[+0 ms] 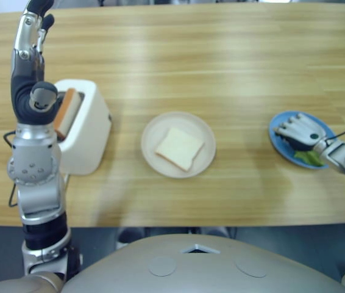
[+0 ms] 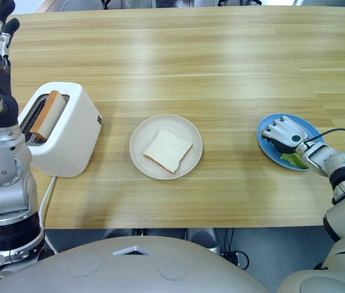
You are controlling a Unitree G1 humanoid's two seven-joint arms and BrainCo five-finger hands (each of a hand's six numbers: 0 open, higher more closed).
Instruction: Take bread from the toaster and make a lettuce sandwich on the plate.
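We see the wooden table, pale with long straight grain. On its left stands a white, smooth, round-cornered toaster, and 1 toasted slice with a brown crust stands upright in its slot. The left hand, of metal and black segments, is raised upright just beside the toaster. Its fingers are extended upward, close together and pinching nothing.

At the middle lies a round cream plate with a matte surface. 1 square white bread slice, soft-looking, lies flat on it, turned cornerwise.

Toward the right is a round blue plate holding crinkled green lettuce. The right hand rests palm-down on this plate, over the lettuce. We cannot tell whether it has closed on the leaf.
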